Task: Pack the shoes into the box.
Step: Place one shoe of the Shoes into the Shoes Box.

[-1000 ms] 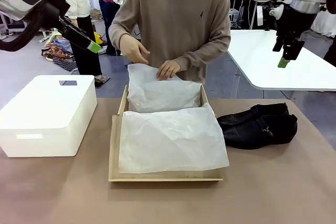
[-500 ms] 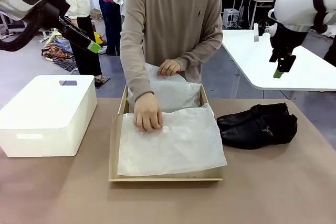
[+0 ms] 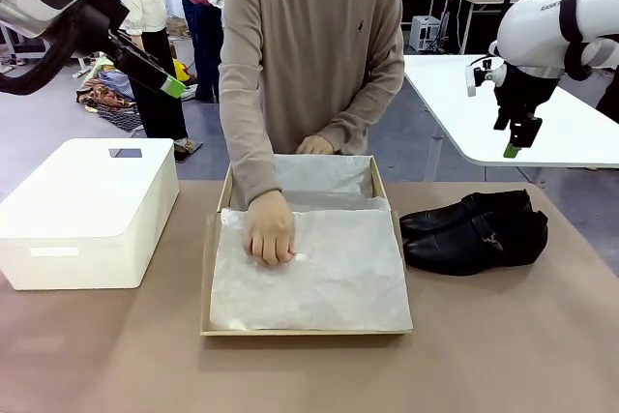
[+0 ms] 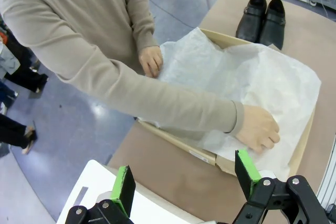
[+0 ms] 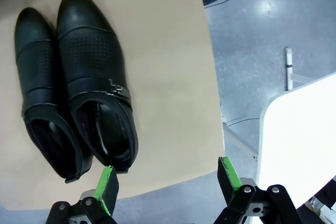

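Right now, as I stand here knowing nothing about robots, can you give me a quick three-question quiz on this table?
1. True or false: the shoes already lie inside the box.
2. What presses the tissue paper flat? A: a brick. B: the person's hand. C: a book.
3. Fill in: the right gripper above the shoes is ____ (open or shut).

Key: 1 false, they sit on the table beside it. 2 B. 3 open.
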`<state>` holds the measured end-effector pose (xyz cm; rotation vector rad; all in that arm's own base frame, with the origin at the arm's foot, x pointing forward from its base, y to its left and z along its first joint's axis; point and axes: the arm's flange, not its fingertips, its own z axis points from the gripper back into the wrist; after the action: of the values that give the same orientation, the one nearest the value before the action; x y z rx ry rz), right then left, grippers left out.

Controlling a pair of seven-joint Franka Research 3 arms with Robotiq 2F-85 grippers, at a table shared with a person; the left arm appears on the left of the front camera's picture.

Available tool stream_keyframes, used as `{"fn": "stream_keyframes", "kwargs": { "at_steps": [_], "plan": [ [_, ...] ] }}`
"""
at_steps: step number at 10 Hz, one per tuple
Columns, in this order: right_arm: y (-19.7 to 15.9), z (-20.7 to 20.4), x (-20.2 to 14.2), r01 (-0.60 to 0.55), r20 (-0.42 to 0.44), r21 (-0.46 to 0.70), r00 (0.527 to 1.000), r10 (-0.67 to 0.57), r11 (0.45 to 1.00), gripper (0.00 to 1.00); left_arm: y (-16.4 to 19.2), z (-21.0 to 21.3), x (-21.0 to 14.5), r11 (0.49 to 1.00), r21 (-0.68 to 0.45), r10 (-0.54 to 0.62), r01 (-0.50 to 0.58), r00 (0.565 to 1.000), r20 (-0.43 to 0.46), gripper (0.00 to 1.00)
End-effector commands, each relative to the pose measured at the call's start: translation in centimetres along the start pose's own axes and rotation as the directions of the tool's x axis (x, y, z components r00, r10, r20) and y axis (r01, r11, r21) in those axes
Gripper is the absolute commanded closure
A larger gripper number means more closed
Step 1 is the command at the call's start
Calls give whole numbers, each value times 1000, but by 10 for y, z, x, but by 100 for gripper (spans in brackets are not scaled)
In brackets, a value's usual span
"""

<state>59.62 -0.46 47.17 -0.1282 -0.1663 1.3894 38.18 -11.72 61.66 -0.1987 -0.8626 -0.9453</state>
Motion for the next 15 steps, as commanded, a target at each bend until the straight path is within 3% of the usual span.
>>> {"fn": "stream_keyframes", "kwargs": {
  "at_steps": [1,6,15],
  "plan": [
    [0,1,1,-1,3,-21,1000,1,1000,0,0,1,-2,1000,-12,4,-4,1000,11,0],
    [0,1,2,-4,0,-1,1000,4,1000,0,0,1,-2,1000,-12,4,-4,1000,11,0],
    [17,-65,-11,-6,56,108,998,-1,994,0,0,1,-2,1000,-12,4,-4,1000,11,0]
  ]
}}
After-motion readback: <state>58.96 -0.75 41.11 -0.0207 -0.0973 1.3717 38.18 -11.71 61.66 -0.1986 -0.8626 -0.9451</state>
